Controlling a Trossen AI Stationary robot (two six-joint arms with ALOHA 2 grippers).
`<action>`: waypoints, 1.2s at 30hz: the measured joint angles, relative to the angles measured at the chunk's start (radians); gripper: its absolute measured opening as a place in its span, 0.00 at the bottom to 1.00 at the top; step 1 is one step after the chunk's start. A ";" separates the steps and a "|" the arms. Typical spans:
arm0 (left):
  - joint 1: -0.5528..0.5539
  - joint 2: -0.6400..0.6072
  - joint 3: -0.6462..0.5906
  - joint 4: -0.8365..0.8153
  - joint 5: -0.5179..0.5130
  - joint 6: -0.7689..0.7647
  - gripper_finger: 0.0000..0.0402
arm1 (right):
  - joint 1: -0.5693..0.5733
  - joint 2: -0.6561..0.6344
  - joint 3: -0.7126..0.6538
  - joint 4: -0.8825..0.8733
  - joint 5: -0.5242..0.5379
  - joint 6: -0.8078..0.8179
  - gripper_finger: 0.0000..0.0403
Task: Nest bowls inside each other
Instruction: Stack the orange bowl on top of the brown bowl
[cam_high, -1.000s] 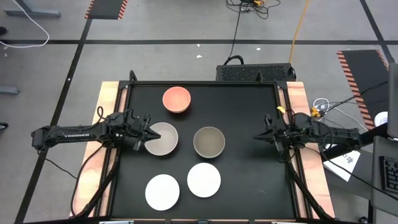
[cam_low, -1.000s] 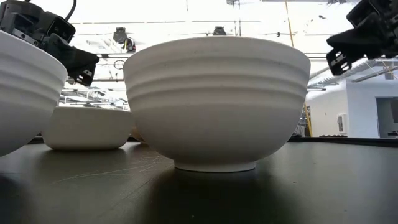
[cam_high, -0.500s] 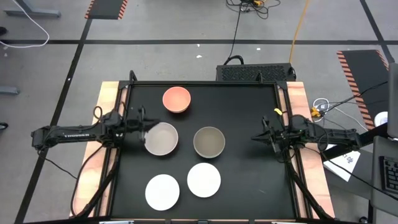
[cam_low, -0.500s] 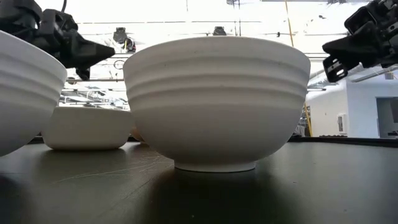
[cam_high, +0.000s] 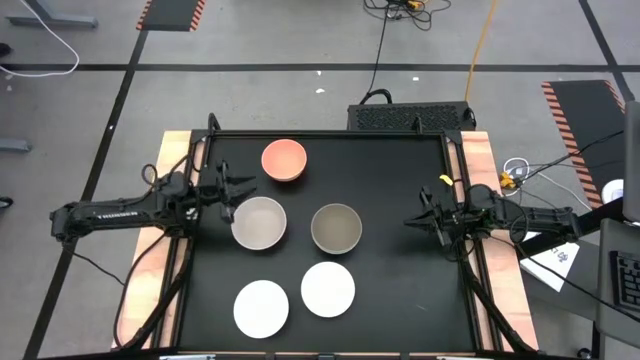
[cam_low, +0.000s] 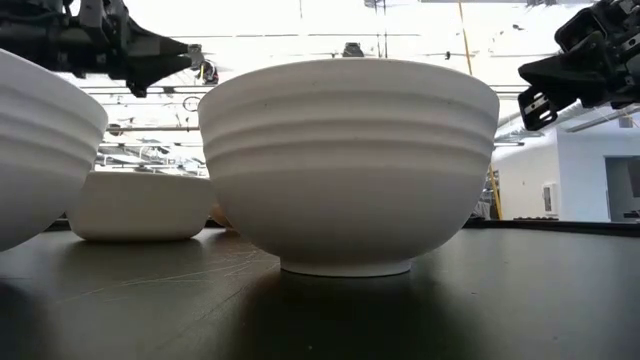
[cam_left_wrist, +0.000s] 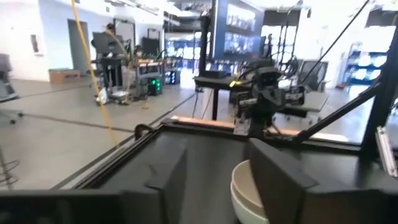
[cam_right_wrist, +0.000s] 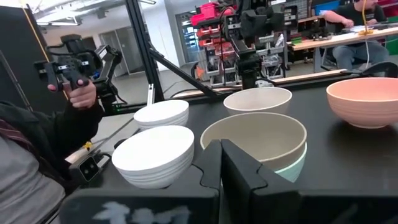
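Several bowls stand on their bases on the black table (cam_high: 400, 170). A salmon-orange bowl (cam_high: 284, 160) is at the far side and a beige-grey bowl (cam_high: 259, 222) is left of centre. An olive-grey bowl (cam_high: 336, 228) sits nested in a mint green bowl (cam_right_wrist: 293, 167). Two white bowls (cam_high: 261, 307) (cam_high: 328, 288) are near the front. My left gripper (cam_high: 240, 193) hangs open and level above the table, just beyond the beige-grey bowl's left rim, with nothing between its fingers (cam_left_wrist: 214, 152). My right gripper (cam_high: 408, 221) is shut and empty at the right, pointing toward the bowls (cam_right_wrist: 219, 146).
Wooden strips (cam_high: 176, 200) run along the table's left and right sides. A dark box (cam_high: 410, 116) stands behind the far edge. In the right wrist view a person (cam_right_wrist: 37, 149) is close beside the table. Bare black surface lies between the olive-grey bowl and my right gripper.
My left gripper has risen off the beige-grey bowl's left rim and tipped up from slanting down to level. It has drifted slightly toward the far edge and opened. The bowl has stayed in place. My right gripper has sunk a little and stayed shut.
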 joint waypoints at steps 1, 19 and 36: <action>0.006 0.000 0.017 -0.026 -0.008 0.002 0.51 | 0.000 0.000 0.000 0.000 0.000 0.002 0.00; 0.256 0.257 0.301 -0.418 0.000 -0.010 0.85 | 0.000 0.028 -0.001 -0.003 -0.002 0.004 0.00; 0.552 0.664 0.563 -0.504 0.270 0.056 0.83 | 0.000 0.050 -0.002 -0.003 -0.002 0.015 0.00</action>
